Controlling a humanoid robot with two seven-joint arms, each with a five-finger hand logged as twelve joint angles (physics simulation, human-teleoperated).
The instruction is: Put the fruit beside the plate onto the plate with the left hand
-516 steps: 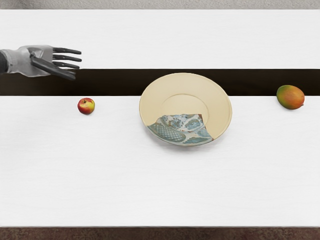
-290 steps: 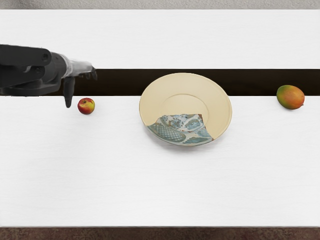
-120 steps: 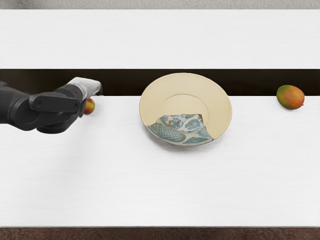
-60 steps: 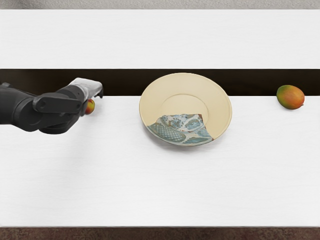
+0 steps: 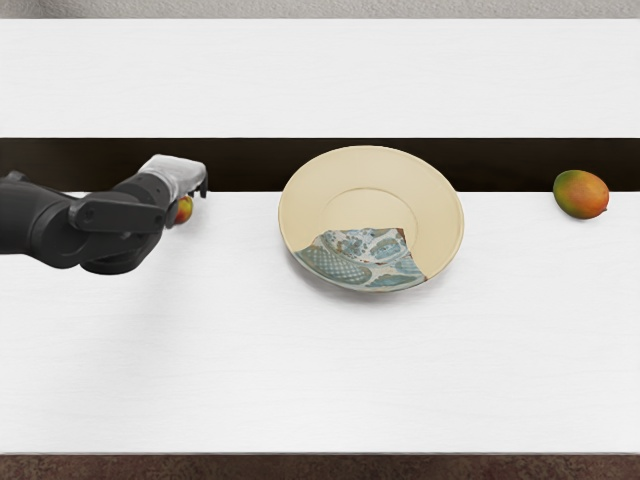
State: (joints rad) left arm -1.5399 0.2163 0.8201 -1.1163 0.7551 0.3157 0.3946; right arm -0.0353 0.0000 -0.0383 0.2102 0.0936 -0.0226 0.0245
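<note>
Apple [image 5: 185,209]: small, red with a yellow patch. Lies on the near part of the bench [image 5: 320,370], at its far edge, well to the left of the plate [image 5: 440,205] and apart from it. Only its right side shows; the rest is hidden under the left hand [image 5: 175,178]. Too little is visible to give a long axis or say which way the stem points.

Left hand: grey back, turned over the apple from above and from the left. Whether it grips the apple or merely covers it cannot be told. The dark left arm [image 5: 60,225] comes in low from the picture's left edge.

Plate: round, cream, with a blue-patterned patch in its near part. Centre of the bench, its far rim overhanging the gap [image 5: 250,160]. Nothing lies on it.

Mango [image 5: 581,194]: oval, green to orange-red, long axis roughly left to right. At the same far edge, well right of the plate, near the picture's right side.

Bench: white, two parts divided by a dark gap running left to right.
</note>
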